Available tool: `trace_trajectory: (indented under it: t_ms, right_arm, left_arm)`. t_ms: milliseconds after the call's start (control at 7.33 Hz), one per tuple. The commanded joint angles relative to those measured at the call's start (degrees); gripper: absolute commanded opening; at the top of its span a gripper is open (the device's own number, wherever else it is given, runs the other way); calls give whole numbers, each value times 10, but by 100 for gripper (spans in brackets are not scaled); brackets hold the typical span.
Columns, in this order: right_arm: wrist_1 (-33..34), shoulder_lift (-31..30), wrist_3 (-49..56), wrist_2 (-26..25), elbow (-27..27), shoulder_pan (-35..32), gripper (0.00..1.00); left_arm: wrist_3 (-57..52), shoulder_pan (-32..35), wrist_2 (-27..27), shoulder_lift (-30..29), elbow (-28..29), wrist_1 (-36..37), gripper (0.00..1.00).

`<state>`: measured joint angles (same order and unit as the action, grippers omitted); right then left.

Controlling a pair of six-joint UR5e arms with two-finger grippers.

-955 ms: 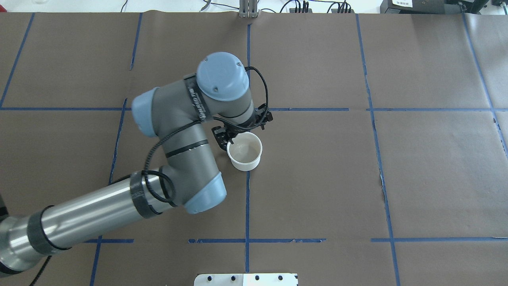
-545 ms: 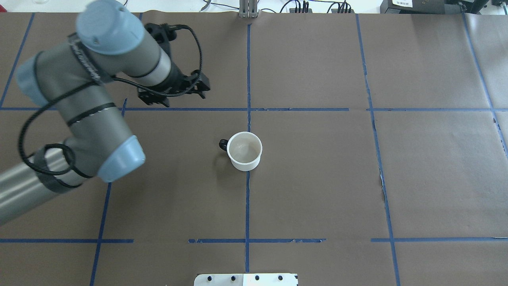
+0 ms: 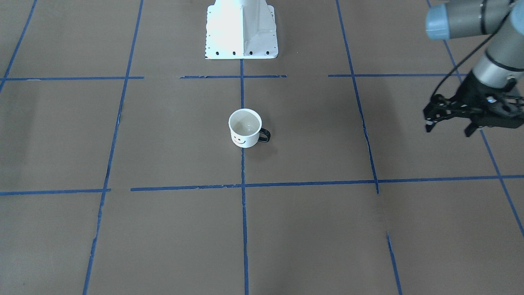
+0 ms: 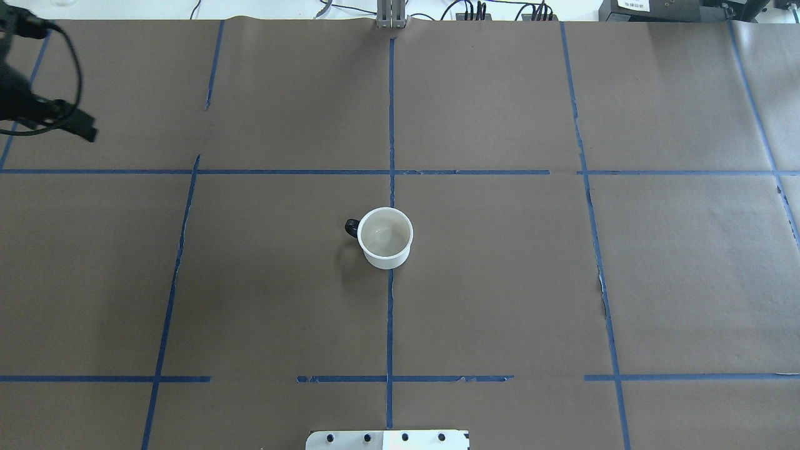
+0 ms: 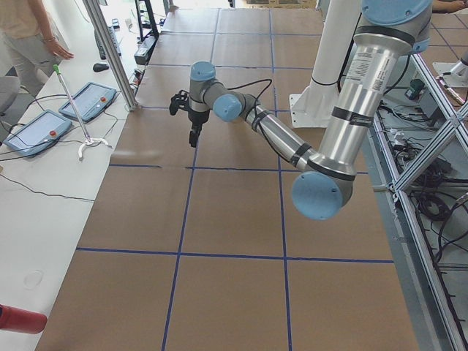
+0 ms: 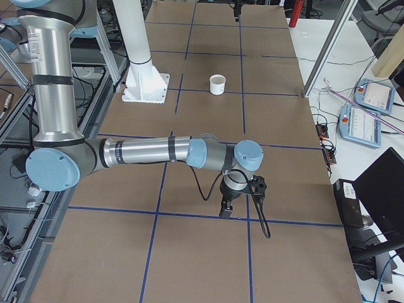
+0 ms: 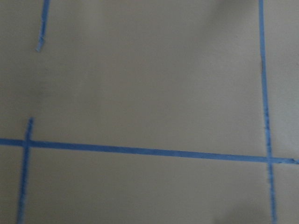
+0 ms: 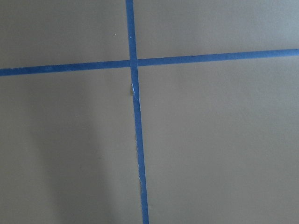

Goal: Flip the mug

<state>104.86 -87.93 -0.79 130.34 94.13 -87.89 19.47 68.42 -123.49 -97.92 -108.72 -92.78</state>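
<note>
Working outward from the robot's white base plate, the first thing you hit is the mug – dead centre on the brown paper-covered table, right on the middle blue tape line. It stands upright, open end up, with its black handle sticking out toward the robot's left and the smiley facing away from the robot. My guess is it's light and rigid with a smooth, glossy skin, so slippery rather than fragile. That thin handle looks like a poor hold, since the cup would probably swing on it. I'd pinch the wall at the rim instead, one finger inside and one outside, on a side clear of the handle. Nothing is touching it right now. Farther out, well apart from the mug and toward the far left corner, the left gripper hangs above the table – fingers spread, nothing between them, wrist pointing down. The right gripper only shows up in the right side view, off toward the robot's right end of the table with its arm stretched low, and I can't tell whether it's open or closed.
</note>
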Motion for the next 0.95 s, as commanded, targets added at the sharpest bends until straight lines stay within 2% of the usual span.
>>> trace_trajectory:
  t_ms: [0,136,273,409,545,818]
  right_arm:
    - [0,0,0,0,0,0,100]
    - [0,0,0,0,0,0,100]
    - [0,0,0,0,0,0,100]
    - [0,0,0,0,0,0,100]
    - [0,-1,0,0,0,0,100]
    - [0,0,0,0,0,0,100]
  left_arm:
    - [-180,153,-31,98,54,-3,100]
    - [-182,198,-31,109,81,-6,100]
    - [-215,205,-45,131,84,-27,100]
    - [-260,219,-111,143,94,-30,100]
    - [-273,226,-135,154,91,-27,100]
    - [-269,225,-133,154,96,-25,100]
